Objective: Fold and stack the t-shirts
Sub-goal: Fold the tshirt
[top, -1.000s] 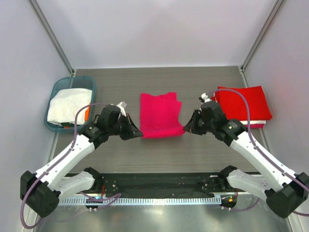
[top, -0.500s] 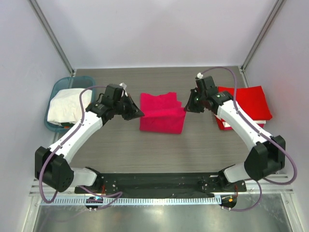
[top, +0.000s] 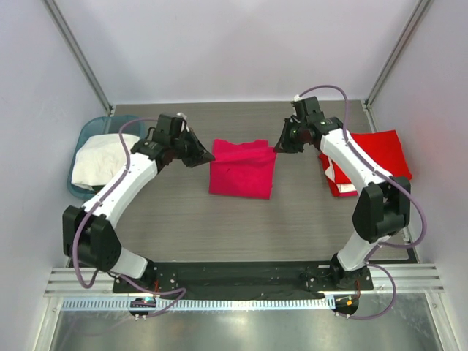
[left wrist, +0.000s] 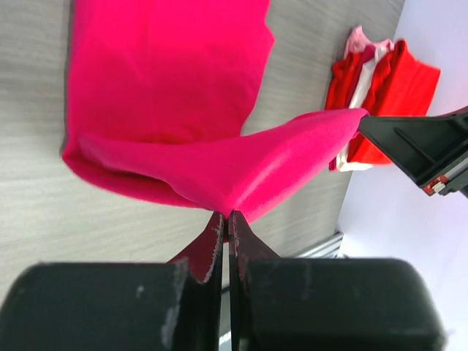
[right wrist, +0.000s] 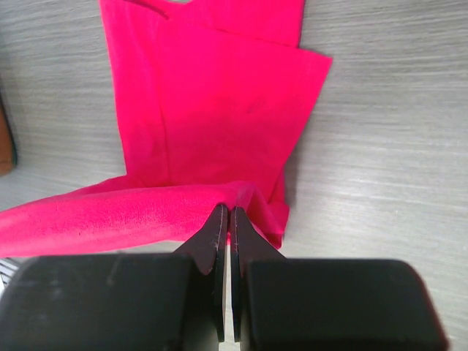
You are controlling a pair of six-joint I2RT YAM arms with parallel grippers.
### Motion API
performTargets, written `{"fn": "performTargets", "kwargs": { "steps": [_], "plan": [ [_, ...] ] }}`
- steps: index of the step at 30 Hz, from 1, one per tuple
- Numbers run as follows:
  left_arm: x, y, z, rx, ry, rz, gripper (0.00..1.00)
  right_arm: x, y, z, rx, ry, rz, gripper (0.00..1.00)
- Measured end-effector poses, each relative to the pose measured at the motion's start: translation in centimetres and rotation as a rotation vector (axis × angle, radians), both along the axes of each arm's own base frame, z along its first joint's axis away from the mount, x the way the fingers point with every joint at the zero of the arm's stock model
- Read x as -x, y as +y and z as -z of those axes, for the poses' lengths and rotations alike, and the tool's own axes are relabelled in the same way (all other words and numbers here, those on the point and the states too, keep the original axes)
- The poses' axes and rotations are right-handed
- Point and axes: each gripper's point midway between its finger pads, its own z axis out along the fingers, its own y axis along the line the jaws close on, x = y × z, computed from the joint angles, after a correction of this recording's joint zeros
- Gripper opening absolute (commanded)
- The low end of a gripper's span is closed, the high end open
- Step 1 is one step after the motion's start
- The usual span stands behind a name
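Left hand (top: 208, 156) and right hand (top: 278, 147), each clenched on an opposite corner of the magenta-pink t-shirt (top: 241, 178), lifting its folded edge above mid-worktop (top: 219, 227); red t-shirts (top: 376, 157) stacked at right.

1. The overhead view is bright and even; the light probably comes from above, though no lamp shows.
2. The pale walls (top: 234, 51) look slightly washed out.
3. Shadows are soft and short, a thin dark edge under the pink shirt (top: 241, 175) on the bench (top: 219, 219).
4. The metal rail (top: 241, 301) carries a mild sheen.
5. The corner posts (top: 82, 58) lean outward, a wide-lens effect.
6. In the wrist views, the black bodies of the left hand (left wrist: 223, 216) and right hand (right wrist: 225, 210) are blurred at the bottom edge.
7. The pink is heavily saturated, flattening the folds, while the bench grain stays crisp.
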Motion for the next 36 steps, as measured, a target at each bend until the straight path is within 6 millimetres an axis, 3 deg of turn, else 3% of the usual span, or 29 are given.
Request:
{"fn": "performTargets", "kwargs": {
  "steps": [10,17,19,21,23,24,25,26,29,32,34,36],
  "plan": [
    [-6.2,0.3,3.2,0.008,0.071,-0.038,0.00,-3.7,-0.4,2.8,-0.025,0.065,0.009,0.01],
    [-10.3,0.3,3.9,0.019,0.066,-0.048,0.00,-7.1,-0.3,3.6,-0.054,0.065,0.009,0.03],
    [-11.7,0.3,4.1,0.025,0.061,-0.054,0.00,-8.4,-0.2,3.9,-0.064,0.063,0.011,0.10],
    [-13.7,0.1,4.5,0.040,0.059,-0.062,0.00,-10.0,-0.1,4.3,-0.077,0.057,0.017,0.27],
    [-16.0,-0.1,5.2,0.056,0.046,-0.067,0.47,-11.7,-0.1,5.1,-0.086,0.051,0.026,0.46],
    [-17.4,-0.1,5.9,0.062,0.042,-0.073,0.79,-13.0,-0.2,5.5,-0.092,0.039,0.032,0.51],
    [-18.7,0.1,6.4,0.066,0.036,-0.080,0.87,-13.9,-0.3,6.0,-0.098,0.032,0.041,0.52],
    [-19.7,0.2,7.0,0.069,0.036,-0.087,0.93,-14.9,-0.5,6.6,-0.099,0.027,0.048,0.52],
    [-21.4,0.7,8.5,0.065,0.034,-0.098,0.93,-16.4,-0.9,8.4,-0.103,0.020,0.061,0.52],
    [-21.6,1.4,8.6,0.043,0.012,-0.093,0.92,-16.1,-1.5,9.8,-0.108,0.006,0.064,0.54],
    [-21.6,1.6,8.2,0.029,-0.023,-0.084,0.91,-14.7,-1.7,10.7,-0.115,0.000,0.058,0.55],
    [-21.2,1.9,8.2,0.015,-0.044,-0.078,0.91,-13.2,-1.7,11.6,-0.124,0.002,0.049,0.65]
  ]
}}
